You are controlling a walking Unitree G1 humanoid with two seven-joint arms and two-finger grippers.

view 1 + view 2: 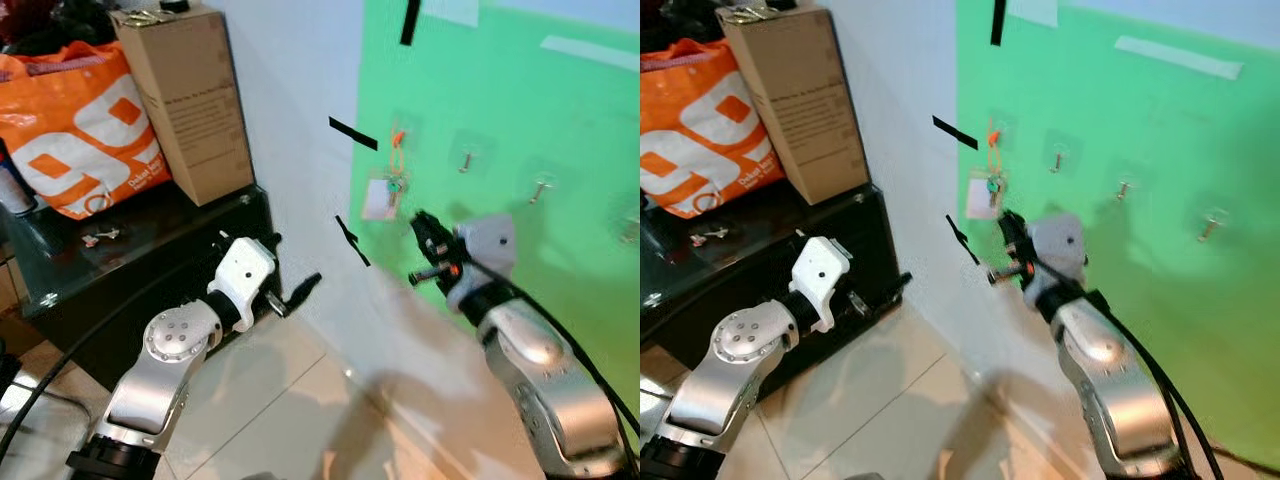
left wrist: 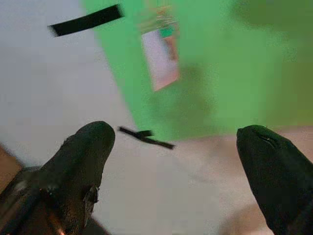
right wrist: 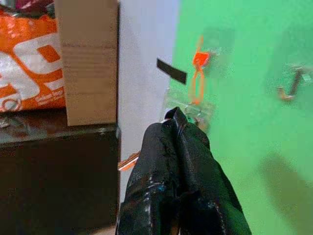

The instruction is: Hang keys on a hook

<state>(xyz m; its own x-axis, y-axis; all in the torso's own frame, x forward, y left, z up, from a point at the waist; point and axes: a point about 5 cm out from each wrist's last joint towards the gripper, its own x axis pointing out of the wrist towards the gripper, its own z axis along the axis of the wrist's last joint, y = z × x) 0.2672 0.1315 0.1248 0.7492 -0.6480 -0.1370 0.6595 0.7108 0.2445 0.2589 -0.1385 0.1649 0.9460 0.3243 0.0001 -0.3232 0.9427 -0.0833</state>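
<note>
A bunch of keys (image 1: 391, 184) with an orange cord (image 3: 197, 78) and a pale tag (image 1: 379, 200) hangs from the leftmost hook (image 1: 398, 134) on the green wall panel. My right gripper (image 1: 421, 224) is just below and to the right of the tag, a short way off it. Its fingers (image 3: 175, 147) are pressed together with nothing between them. My left gripper (image 2: 176, 137) is open and empty, held low in front of the black cabinet (image 1: 130, 275) and pointed toward the wall.
Three more bare hooks (image 1: 464, 160) (image 1: 540, 188) sit to the right on the green panel. A cardboard box (image 1: 185, 100) and an orange bag (image 1: 80, 140) stand on the cabinet, with a small key (image 1: 100, 237) beside them. Black tape strips (image 1: 352, 132) mark the white wall.
</note>
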